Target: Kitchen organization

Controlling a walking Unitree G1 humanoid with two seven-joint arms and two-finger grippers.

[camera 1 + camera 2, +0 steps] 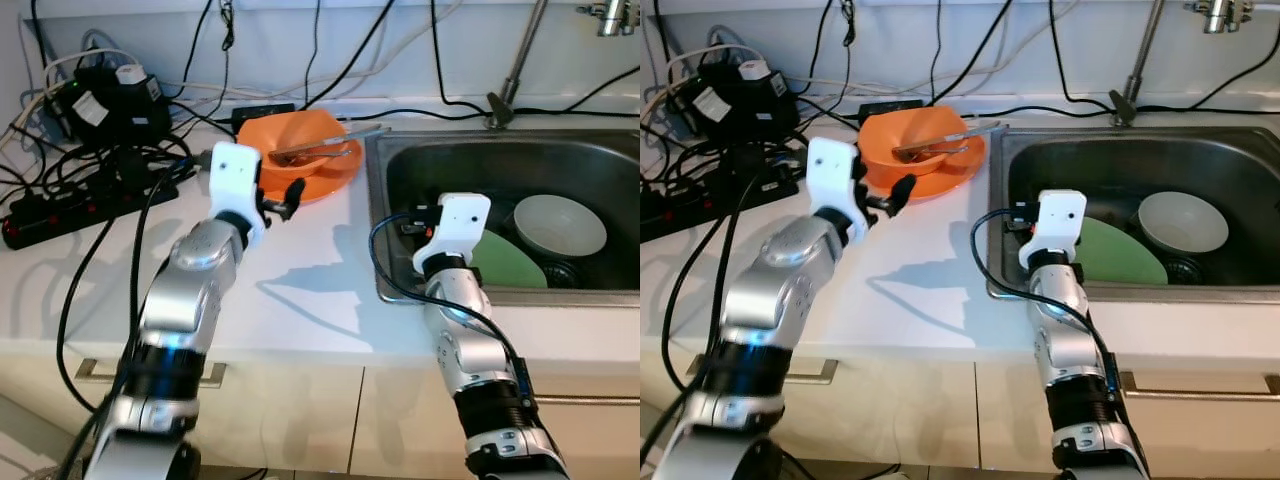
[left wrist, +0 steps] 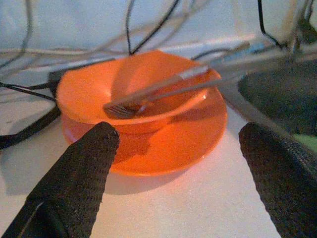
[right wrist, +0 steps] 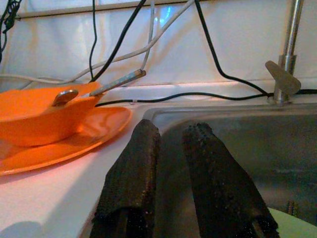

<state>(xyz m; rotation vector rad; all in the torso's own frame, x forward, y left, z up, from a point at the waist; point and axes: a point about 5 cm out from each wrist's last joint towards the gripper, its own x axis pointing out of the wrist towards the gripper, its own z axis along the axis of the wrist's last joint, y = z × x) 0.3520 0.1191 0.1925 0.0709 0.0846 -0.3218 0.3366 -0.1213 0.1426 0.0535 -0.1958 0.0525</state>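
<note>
Two silver arms reach over a white bench [image 1: 310,270] with a steel sink [image 1: 385,170] set into it. No words or labels can be read anywhere; the stickers on the black plugs [image 1: 110,95] at the back are too small to make out.

A mess of black cables [image 1: 120,180] and a power strip [image 1: 60,210] covers the back left of the bench, and part of the strip is cut off at the edge. The tap [image 1: 520,60] is cut off at the top.

The left pincer [image 2: 181,163] is wide open and holds nothing. It hangs just in front of an orange plate [image 2: 183,144], with one finger [image 2: 84,168] on each side of the view. An orange bowl [image 2: 94,89] sits on the plate. A fork [image 2: 148,94] lies in the bowl, its handle sticking out over the rim toward the sink. A second handle lies beside it, but its end is hard to make out.

The right pincer [image 3: 171,168] is over the near left corner of the sink. Its fingers [image 3: 133,173] are nearly together with a thin gap, and they hold nothing.

Down in the sink lie a green plate [image 1: 510,260] and a white bowl [image 1: 560,225]. The right arm hides part of the green plate.
</note>
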